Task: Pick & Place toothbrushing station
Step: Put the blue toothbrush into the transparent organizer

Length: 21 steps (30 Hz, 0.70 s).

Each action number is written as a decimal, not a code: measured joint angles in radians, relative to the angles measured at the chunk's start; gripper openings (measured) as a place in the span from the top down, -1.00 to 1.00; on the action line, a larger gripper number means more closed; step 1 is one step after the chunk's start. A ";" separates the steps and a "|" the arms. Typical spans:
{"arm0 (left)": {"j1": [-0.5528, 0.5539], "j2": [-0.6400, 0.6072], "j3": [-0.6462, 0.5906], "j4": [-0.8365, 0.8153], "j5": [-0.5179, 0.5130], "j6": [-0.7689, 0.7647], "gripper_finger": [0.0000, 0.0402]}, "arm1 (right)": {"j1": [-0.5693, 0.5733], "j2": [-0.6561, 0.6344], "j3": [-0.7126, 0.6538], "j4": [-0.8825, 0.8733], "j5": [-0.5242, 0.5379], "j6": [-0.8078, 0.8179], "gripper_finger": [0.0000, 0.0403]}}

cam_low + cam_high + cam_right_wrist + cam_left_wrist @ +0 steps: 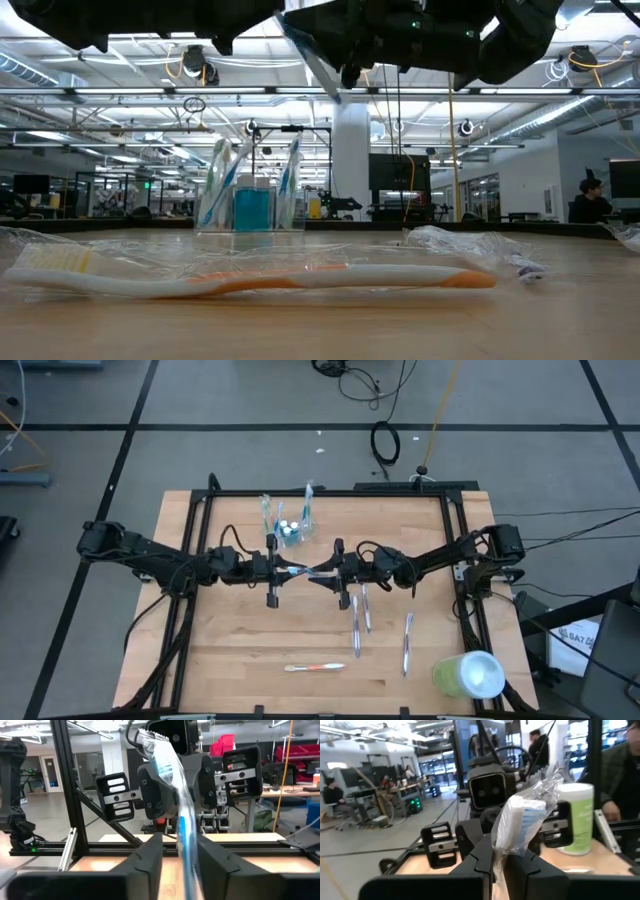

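Note:
A blue toothbrush in a clear wrapper [305, 570] is held above the table's middle between my two grippers, which face each other. My left gripper [287, 570] is shut on it from the left, my right gripper [325, 572] is partly open around it from the right. Its white-bristled head [520, 817] shows in the left wrist view and its blue handle [184, 832] in the right wrist view. The clear cup [292, 528] stands on its base at the far middle, with several toothbrushes and tubes upright in it; it also shows in the low view [252, 208]. My left gripper pinches the wrapped toothbrush between its two fingers, just below the head [501, 855]. The fingers lie about level and come from the table's left. The head sticks out past the fingertips, clear of the table. My right gripper has the wrapped blue handle [186, 862] between its two parted fingers. The fingers lie about level and come from the table's right. The brush runs on slanting toward my left gripper, clear of the table.
Three wrapped toothbrushes [360, 618] [407, 645] lie right of the middle. An orange-and-white wrapped one [315, 667] lies near the front edge, close in the low view [300, 280]. A large lime-green cylinder [468, 674] stands at the front right. A black frame [200, 510] borders the table.

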 joint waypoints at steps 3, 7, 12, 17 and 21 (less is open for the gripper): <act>0.000 0.000 0.000 -0.036 -0.008 0.000 0.87 | -0.002 0.000 0.000 -0.011 0.000 0.021 0.35; 0.000 0.000 0.000 -0.078 -0.004 -0.003 0.95 | -0.016 0.000 0.000 -0.044 -0.001 0.066 0.20; 0.001 0.001 0.034 -0.205 -0.008 -0.056 0.91 | -0.052 -0.038 0.008 -0.243 -0.007 0.166 0.17; 0.012 0.000 0.166 -0.502 -0.001 -0.111 0.88 | -0.052 -0.087 0.037 -0.399 -0.006 0.109 0.16; 0.038 0.000 0.201 -0.535 0.006 -0.200 0.88 | -0.035 -0.086 0.037 -0.377 -0.060 0.057 0.16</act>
